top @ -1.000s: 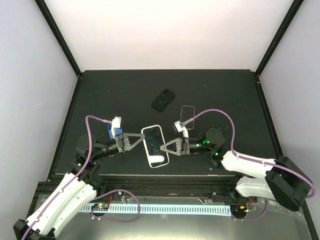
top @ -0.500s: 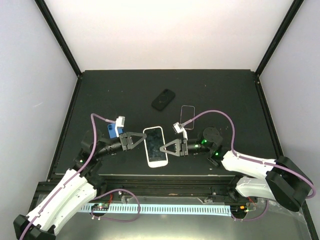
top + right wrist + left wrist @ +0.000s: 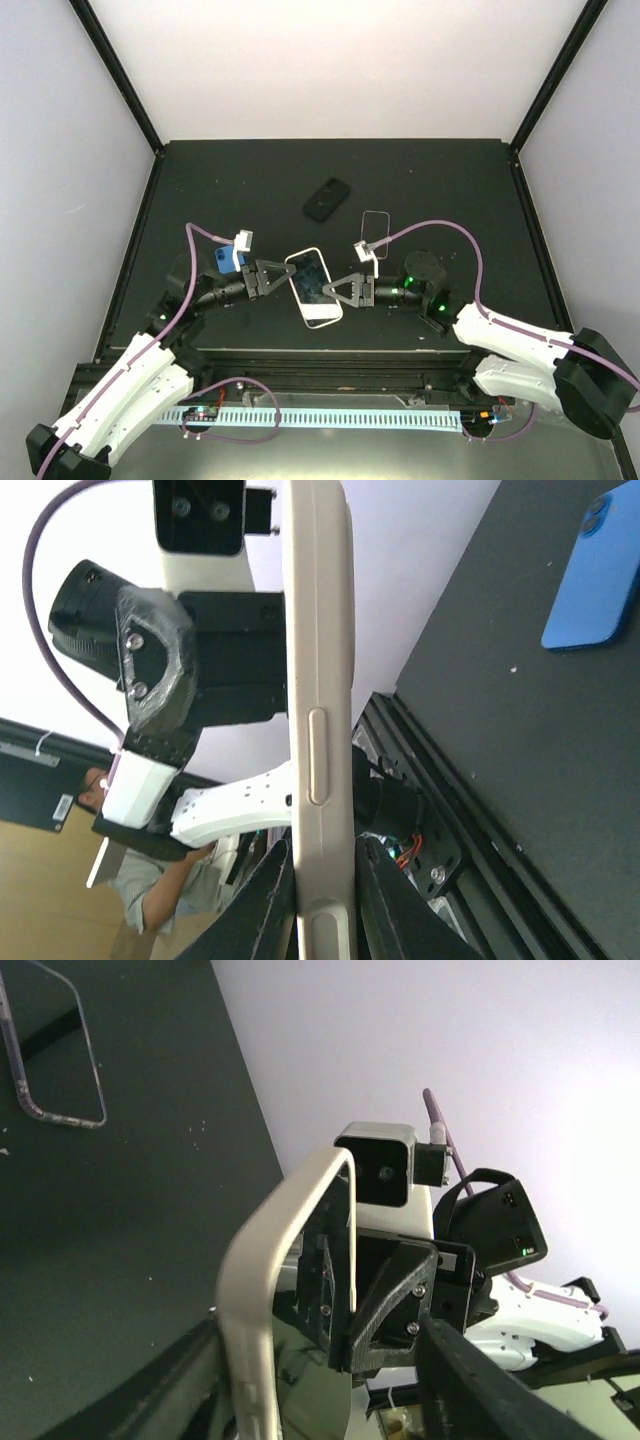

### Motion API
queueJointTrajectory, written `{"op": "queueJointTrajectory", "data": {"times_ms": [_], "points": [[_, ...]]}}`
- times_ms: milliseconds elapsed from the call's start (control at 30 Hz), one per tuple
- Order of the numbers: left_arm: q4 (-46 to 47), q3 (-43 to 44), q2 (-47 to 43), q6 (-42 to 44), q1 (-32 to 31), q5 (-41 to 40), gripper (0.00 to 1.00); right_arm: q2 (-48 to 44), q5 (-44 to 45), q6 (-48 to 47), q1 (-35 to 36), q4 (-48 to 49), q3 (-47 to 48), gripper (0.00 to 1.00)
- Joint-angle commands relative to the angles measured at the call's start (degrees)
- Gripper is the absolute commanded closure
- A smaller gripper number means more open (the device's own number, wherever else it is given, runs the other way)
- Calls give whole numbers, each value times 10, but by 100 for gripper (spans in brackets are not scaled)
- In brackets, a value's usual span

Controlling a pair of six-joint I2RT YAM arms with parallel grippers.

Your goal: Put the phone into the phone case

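Observation:
A cream-rimmed phone [image 3: 315, 287] with a dark screen is held above the table between my two grippers. My right gripper [image 3: 337, 289] is shut on the phone's right long edge; in the right wrist view its fingers [image 3: 276, 880] clamp the cream edge [image 3: 320, 680] near the side buttons. My left gripper [image 3: 281, 281] is at the phone's left edge. In the left wrist view the jaws stand apart around the cream rim [image 3: 250, 1290], one finger beside it and the other clear of the screen. A clear phone case [image 3: 375, 229] lies flat behind the right gripper and also shows in the left wrist view [image 3: 55, 1060].
A blue phone [image 3: 222, 260] lies on the table beside the left wrist and shows in the right wrist view [image 3: 598, 575]. A black phone-shaped object [image 3: 327, 199] lies farther back at the middle. The table's front rail [image 3: 330, 352] runs just below the grippers.
The left gripper has moved right, up to the phone's left edge. The phone and right gripper have shifted slightly, and the phone's tilt has changed. The right forearm has swung right.

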Motion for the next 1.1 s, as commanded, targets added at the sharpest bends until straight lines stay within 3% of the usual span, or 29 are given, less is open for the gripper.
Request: {"op": "queueJointTrajectory", "data": {"times_ms": [0, 233, 400, 600, 933, 1033, 1067], "points": [[28, 11, -5, -6, 2, 19, 43, -19, 70, 12, -3, -14, 28, 83], [46, -29, -19, -22, 2, 28, 26, 2, 101, 107, -3, 80, 16, 84], [104, -69, -19, -63, 1, 34, 24, 33, 119, 165, -3, 155, 12, 84], [178, -94, -17, -112, -8, 31, 24, 45, 159, 188, -3, 165, 19, 85], [250, -110, 18, -161, -51, 14, 26, 73, 186, 202, -3, 172, 42, 85], [250, -99, 30, -161, -60, 12, 35, 79, 193, 209, -3, 177, 41, 85], [244, -95, 31, -159, -62, 8, 43, 81, 195, 209, -3, 178, 41, 85]]}}
